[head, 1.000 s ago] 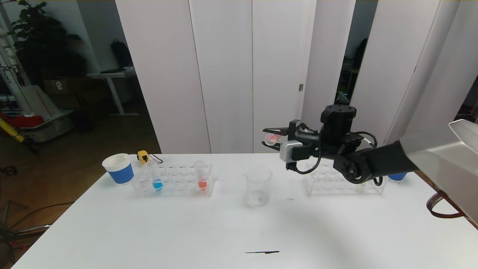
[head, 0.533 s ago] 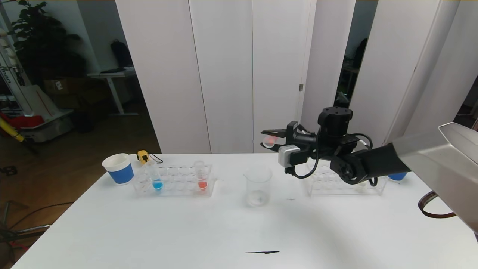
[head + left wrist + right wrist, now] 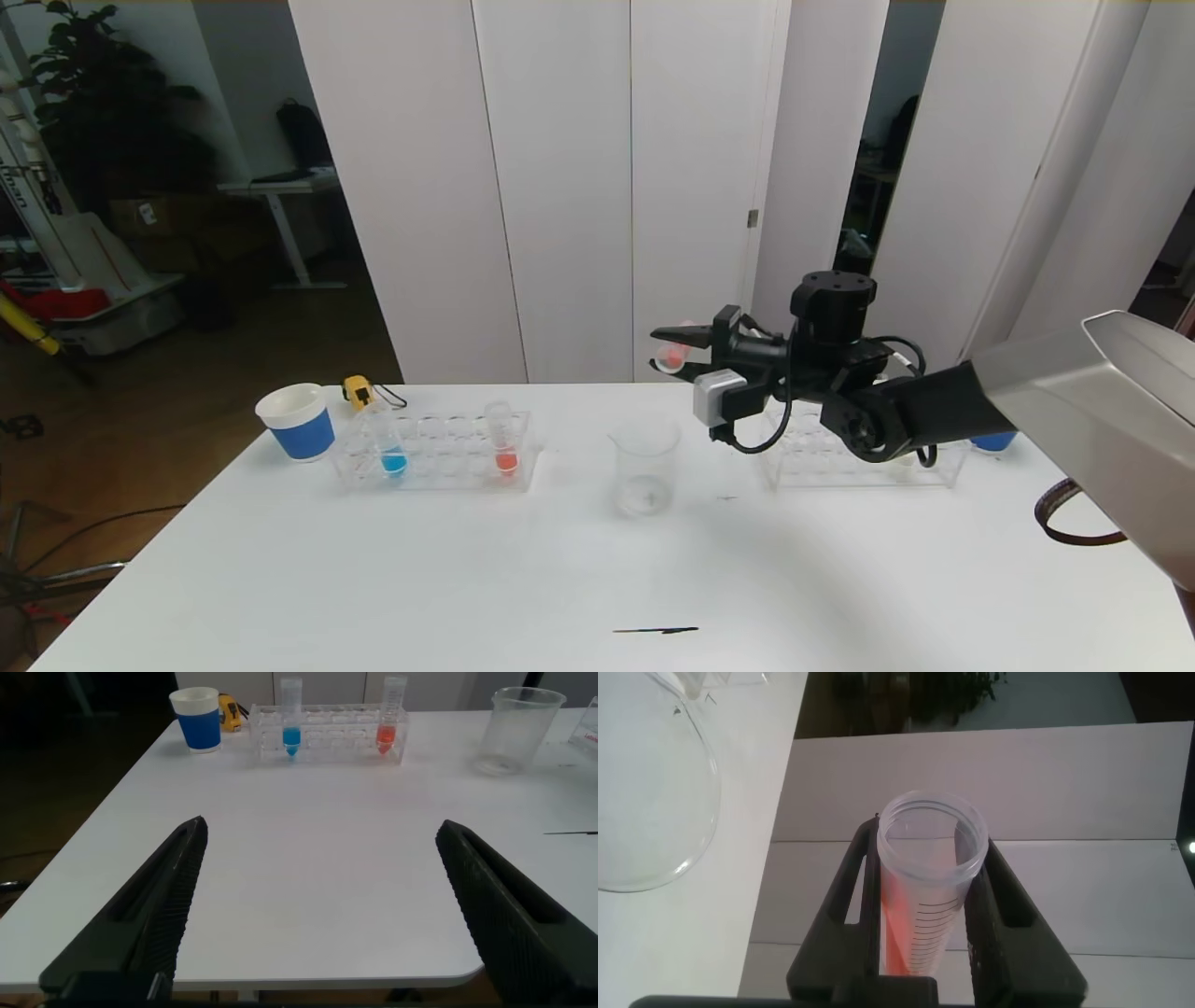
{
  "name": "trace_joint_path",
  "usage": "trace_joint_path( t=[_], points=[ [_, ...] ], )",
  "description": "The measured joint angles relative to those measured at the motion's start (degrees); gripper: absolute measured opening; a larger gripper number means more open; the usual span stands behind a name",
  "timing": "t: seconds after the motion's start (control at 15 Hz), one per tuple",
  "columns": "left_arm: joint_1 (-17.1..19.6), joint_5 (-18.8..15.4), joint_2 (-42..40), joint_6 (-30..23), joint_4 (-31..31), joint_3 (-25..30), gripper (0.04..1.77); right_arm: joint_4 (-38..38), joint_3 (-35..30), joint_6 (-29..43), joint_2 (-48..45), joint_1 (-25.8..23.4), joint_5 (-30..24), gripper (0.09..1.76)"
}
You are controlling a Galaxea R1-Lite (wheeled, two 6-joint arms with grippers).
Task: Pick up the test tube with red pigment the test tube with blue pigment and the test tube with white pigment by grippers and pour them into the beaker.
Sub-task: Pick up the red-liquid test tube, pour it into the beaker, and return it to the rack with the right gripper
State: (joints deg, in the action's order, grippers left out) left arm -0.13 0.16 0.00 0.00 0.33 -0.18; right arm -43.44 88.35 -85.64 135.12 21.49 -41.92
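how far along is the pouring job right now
Early stage. The beaker looks nearly empty. The right hand is shut on a red-pigment tube, tipped on its side above the beaker. The blue tube sits in its rack, untouched; no white tube visible.

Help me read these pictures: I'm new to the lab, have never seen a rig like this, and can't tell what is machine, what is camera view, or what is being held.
This is a two-armed robot at a white table. The wide picture comes from a camera on its head; the other two come from cameras on its wrists.

The right gripper is raised above the table, near the beaker. It is shut on a tilted test tube with red pigment; the right wrist view looks into that tube's open mouth.

The left gripper is open and holds nothing; its two dark fingers frame the left wrist view.

A clear rack holds the test tube with blue pigment and another red one. A blue-and-white paper cup stands beside it. A second rack sits behind the right arm.
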Motion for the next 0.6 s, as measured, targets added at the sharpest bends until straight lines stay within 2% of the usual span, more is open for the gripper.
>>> trace_joint_path(
  t=[0.27, 0.6],
  points=[
    [-0.02, 0.0, 0.0, 0.0, 0.02, 0.0, 1.75, -0.02, 0.4, -4.0, 0.38, -0.5, 0.22, 0.59],
    [0.02, 0.0, 0.0, 0.0, 0.02, 0.0, 1.75, 0.0, 0.66, -5.64, 0.83, -0.77, 1.02, 0.59]
  ],
)
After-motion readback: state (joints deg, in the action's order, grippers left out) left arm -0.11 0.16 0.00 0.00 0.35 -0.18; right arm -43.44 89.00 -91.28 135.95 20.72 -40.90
